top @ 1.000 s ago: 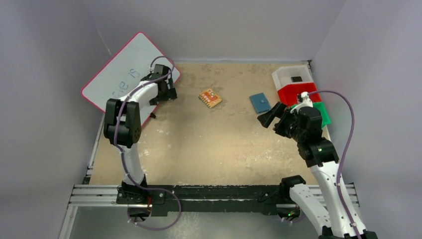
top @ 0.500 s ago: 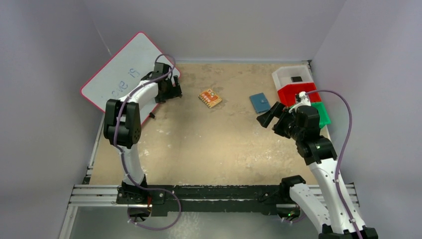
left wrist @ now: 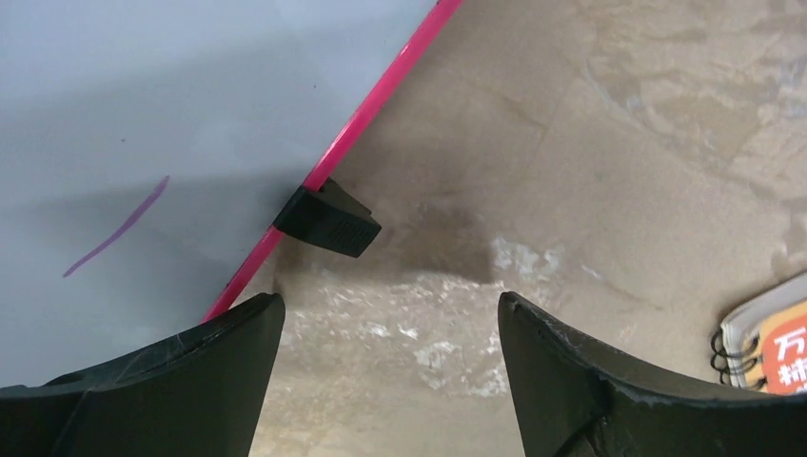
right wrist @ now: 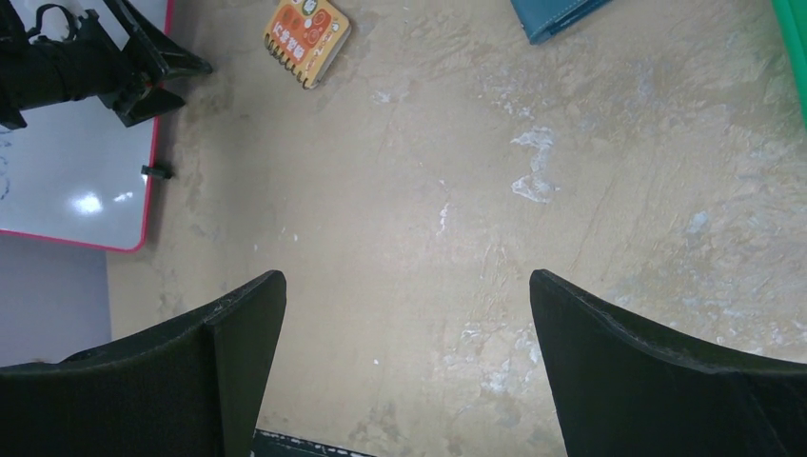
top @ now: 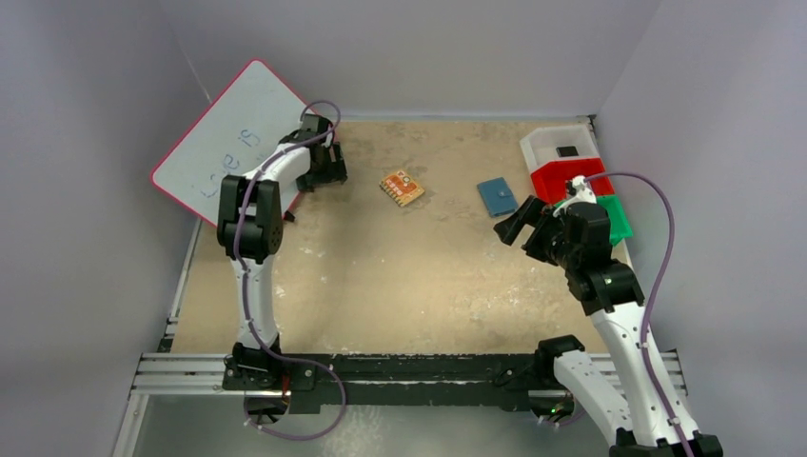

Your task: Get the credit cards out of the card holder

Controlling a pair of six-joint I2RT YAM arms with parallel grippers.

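The card holder (top: 497,196) is a small blue wallet lying shut on the tan table, right of centre; its corner shows at the top of the right wrist view (right wrist: 557,14). The credit cards are hidden. My right gripper (top: 509,227) hovers open just in front of the holder, with only bare table between its fingers (right wrist: 407,276). My left gripper (top: 331,177) is far off at the back left, by the whiteboard's lower edge. It is open with nothing in it (left wrist: 390,300).
A pink-rimmed whiteboard (top: 228,143) leans at the back left on a black foot (left wrist: 328,221). An orange spiral notebook (top: 403,188) lies mid-table. White (top: 547,143), red (top: 561,179) and green (top: 617,217) bins line the right wall; something small and black lies in the white one.
The left arm's elbow swung right and further back, and its gripper shifted slightly right along the whiteboard's edge. The whiteboard shifted a little to the left. The right arm stayed nearly still.
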